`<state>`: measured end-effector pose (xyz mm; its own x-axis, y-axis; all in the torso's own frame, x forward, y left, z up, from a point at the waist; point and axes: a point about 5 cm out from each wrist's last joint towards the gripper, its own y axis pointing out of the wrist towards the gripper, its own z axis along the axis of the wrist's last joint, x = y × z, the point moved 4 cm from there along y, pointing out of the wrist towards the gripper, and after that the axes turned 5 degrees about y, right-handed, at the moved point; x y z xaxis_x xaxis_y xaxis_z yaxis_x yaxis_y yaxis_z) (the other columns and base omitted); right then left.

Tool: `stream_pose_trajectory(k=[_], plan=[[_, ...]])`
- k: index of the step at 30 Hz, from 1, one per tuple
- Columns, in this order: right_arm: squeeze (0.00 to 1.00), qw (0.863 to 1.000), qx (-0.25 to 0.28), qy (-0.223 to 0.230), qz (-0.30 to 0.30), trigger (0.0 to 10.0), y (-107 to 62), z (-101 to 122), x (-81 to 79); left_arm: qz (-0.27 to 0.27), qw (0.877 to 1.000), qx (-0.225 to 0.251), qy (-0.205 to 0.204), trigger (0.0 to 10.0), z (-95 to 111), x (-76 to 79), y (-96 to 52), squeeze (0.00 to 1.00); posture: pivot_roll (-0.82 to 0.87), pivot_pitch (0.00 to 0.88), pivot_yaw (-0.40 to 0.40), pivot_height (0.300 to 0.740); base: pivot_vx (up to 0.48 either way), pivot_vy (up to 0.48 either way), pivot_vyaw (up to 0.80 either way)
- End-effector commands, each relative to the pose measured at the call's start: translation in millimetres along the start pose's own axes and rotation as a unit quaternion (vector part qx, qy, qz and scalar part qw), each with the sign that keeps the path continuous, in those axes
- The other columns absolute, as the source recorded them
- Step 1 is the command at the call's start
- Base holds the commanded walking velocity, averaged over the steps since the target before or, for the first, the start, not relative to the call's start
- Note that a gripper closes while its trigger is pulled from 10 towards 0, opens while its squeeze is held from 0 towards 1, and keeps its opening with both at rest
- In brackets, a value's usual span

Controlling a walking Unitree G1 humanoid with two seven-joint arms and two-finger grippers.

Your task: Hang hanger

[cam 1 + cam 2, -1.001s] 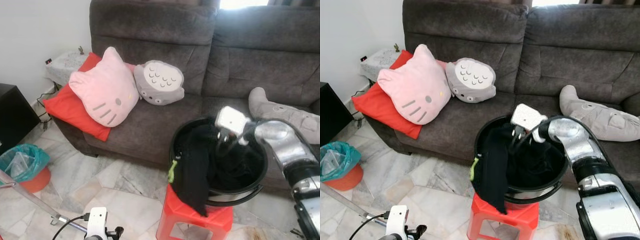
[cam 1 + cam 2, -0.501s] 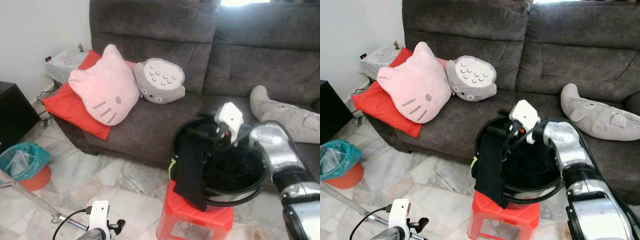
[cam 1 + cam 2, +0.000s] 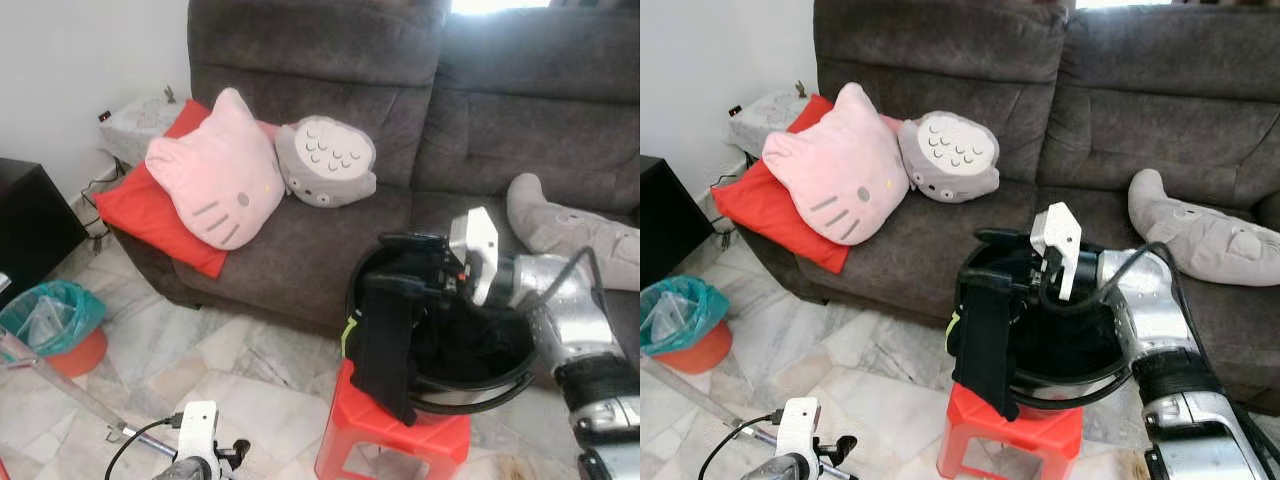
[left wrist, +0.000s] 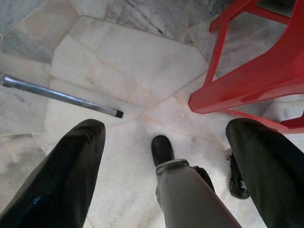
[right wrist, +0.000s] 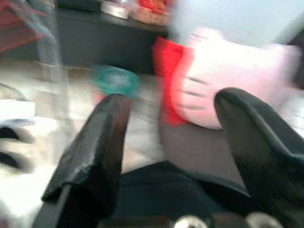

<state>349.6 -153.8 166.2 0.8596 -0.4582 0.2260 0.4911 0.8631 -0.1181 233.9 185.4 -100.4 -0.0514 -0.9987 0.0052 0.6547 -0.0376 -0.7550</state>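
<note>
Left eye view gives me no clear hanger. My best guess is that it sits inside the black garment (image 3: 385, 340) draped over the near-left rim of the black basket (image 3: 480, 385). A small yellow-green piece (image 3: 346, 338) pokes out at the garment's left edge, but I cannot tell whether it is a hook or a tag.

The basket stands on a red stool (image 3: 390, 440) just in front of the grey sofa (image 3: 300, 250), which puts the laundry within arm's reach.

My right gripper (image 3: 392, 262) reaches leftward across the basket, level with the top of the garment. Its fingers are spread side by side, and I read that as lining up for a grasp on the fold at the rim.

Right wrist view, though blurred, settles what the head cameras leave doubtful. The two fingers (image 5: 95, 142) stand wide apart with nothing between them, black cloth lies just under them, and the pink cat cushion (image 5: 228, 95) is beyond.

Left wrist view shows my left gripper (image 4: 166, 128) hanging idle low on the left. It is wide open and empty over the marble floor (image 4: 128, 61), with the stool's leg and a metal rod (image 4: 57, 95) nearby.
</note>
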Motion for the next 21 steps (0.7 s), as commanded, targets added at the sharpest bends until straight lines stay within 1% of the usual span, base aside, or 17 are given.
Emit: stream_pose_trajectory(k=[1,3,4,5,6,7,9,13,15,16,18,20,21], plan=[[0.0,0.993,-0.038,-0.071,-0.084,10.0,-12.4,-2.1,17.5,0.01,1.0,-0.009,-0.007,10.0,-4.9,-5.4,-1.3,0.0,-0.14,0.021,0.054,0.74,0.0,0.0,0.0],[0.0,0.982,-0.07,-0.127,-0.122,10.0,-23.9,-7.9,18.9,0.011,1.0,-0.009,-0.004,10.0,-5.4,-5.6,-1.5,0.0,-0.15,0.022,0.056,0.74,0.0,0.0,0.0],[0.0,0.981,-0.072,-0.125,-0.13,10.0,-26.1,-7.5,19.1,0.011,1.0,-0.009,-0.004,10.0,-5.5,-5.6,-1.5,0.0,-0.15,0.022,0.056,0.74,0.0,0.0,0.0],[0.0,0.976,-0.084,-0.145,-0.141,10.0,-30.9,-8.6,18.7,0.011,1.0,-0.009,-0.003,10.0,-5.4,-5.6,-1.5,0.0,-0.15,0.024,0.057,0.74,0.0,0.0,0.0],[0.0,0.965,-0.109,-0.182,-0.153,10.0,-38.1,-11.6,17.4,0.011,1.0,-0.008,-0.002,10.0,-5.1,-5.6,-1.5,0.0,-0.15,0.025,0.058,0.74,0.0,0.0,0.0],[0.0,0.959,-0.122,-0.2,-0.157,10.0,-41.4,-14.2,16.6,0.011,1.0,-0.007,-0.001,10.0,-4.9,-5.7,-1.5,0.0,-0.15,0.025,0.058,0.74,0.0,0.0,0.0],[0.0,0.951,-0.134,-0.222,-0.166,10.0,-47.5,-17.9,14.2,0.012,1.0,-0.006,0.001,10.0,-4.4,-5.8,-1.4,0.0,-0.16,0.023,0.057,0.74,0.0,0.0,0.0],[0.0,0.95,-0.129,-0.22,-0.183,10.0,-52.1,-19.2,13.5,0.012,1.0,-0.005,0.001,10.0,-3.7,-5.8,-1.3,0.0,-0.16,0.023,0.056,0.74,0.0,0.0,0.0],[0.0,0.947,-0.142,-0.233,-0.173,10.0,-53.4,-26.7,8.0,0.015,1.0,-0.003,0.001,10.0,-2.4,-6.8,-1.2,0.0,-0.16,0.022,0.057,0.74,0.0,0.0,0.0],[0.0,0.947,-0.144,-0.231,-0.169,10.0,-53.0,-28.4,7.0,0.015,1.0,-0.003,0.002,10.0,-2.2,-6.9,-1.2,0.0,-0.16,0.022,0.057,0.74,0.0,0.0,0.0],[0.0,0.942,-0.153,-0.254,-0.156,10.0,-49.8,-31.1,3.6,0.016,1.0,-0.002,0.002,10.0,-1.8,-7.0,-1.1,0.0,-0.16,0.022,0.057,0.74,0.0,0.0,0.0],[0.0,0.952,-0.123,-0.241,-0.147,10.0,-39.6,-24.9,-1.7,0.017,1.0,-0.002,0.002,10.0,-1.3,-7.4,-1.0,0.0,-0.16,0.019,0.057,0.74,0.0,0.0,0.0],[0.0,0.952,-0.123,-0.241,-0.147,10.0,-39.6,-24.9,-1.7,0.017,1.0,-0.002,0.002,10.0,-1.3,-7.4,-1.0,0.0,-0.16,0.019,0.057,0.74,0.0,0.0,0.0]])
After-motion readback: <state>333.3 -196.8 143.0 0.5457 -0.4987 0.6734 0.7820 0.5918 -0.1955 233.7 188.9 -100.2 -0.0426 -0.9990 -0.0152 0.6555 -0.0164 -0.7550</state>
